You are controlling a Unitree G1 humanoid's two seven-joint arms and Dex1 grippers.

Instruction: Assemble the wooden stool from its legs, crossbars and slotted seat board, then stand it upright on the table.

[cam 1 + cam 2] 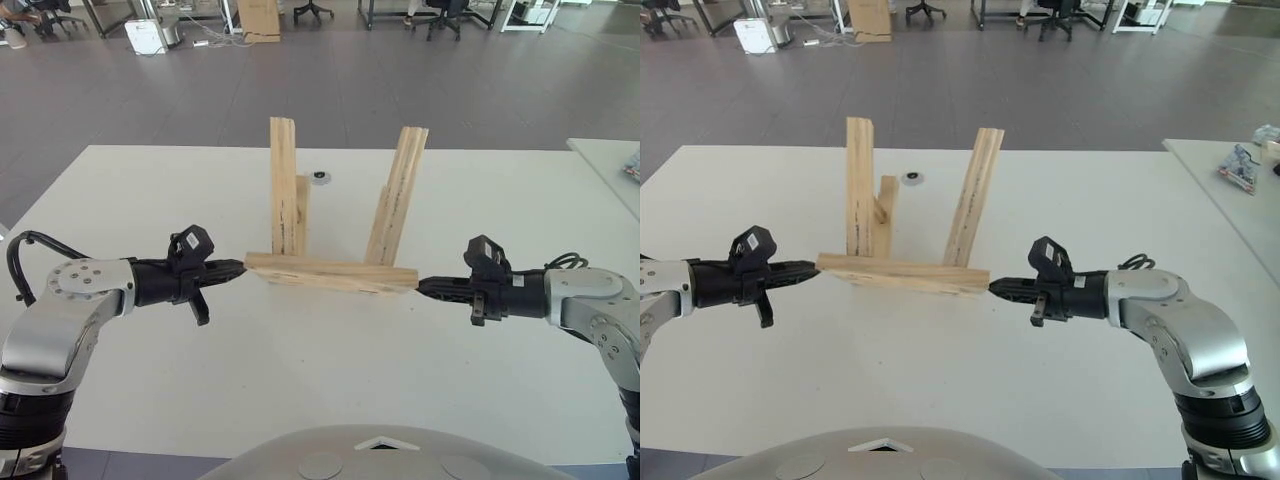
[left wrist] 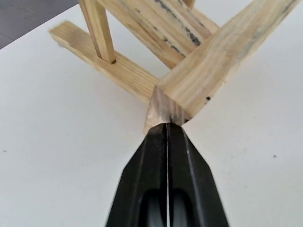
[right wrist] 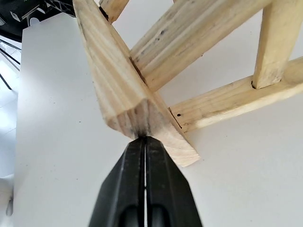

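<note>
Stool spot: half-built stool [image 1: 335,272] sitting mid-desk, right between the two grippers, on the white desk [image 1: 300,380].
Long axis: seat board [image 1: 905,273] standing on its long edge, running left to right across the desk, right end a touch nearer the robot.
Pointing: two long planks running back off that board, aimed away from the robot.
Left plank [image 1: 283,185]: pretty much straight back.
Right plank [image 1: 398,195]: angled, far end veering off to the right.
Short bits: one shorter slat [image 1: 302,212] tucked just beside the left plank, another [image 1: 381,215] against the right one; can't tell how they're joined from the head views.
Look: pale raw wood, dark streaks and smudges down the plank faces, rough sawn end grain on the board ends.
Left gripper [image 2: 167,130]: jaws clenched together on nothing, tip butted against the left end of the seat board.
Right gripper [image 3: 144,139]: same deal, jaws pressed closed, tip touching the right end of the board.
Other stuff: small round dark thing [image 1: 320,177] on the desk behind the planks, well apart from both arms.
</note>
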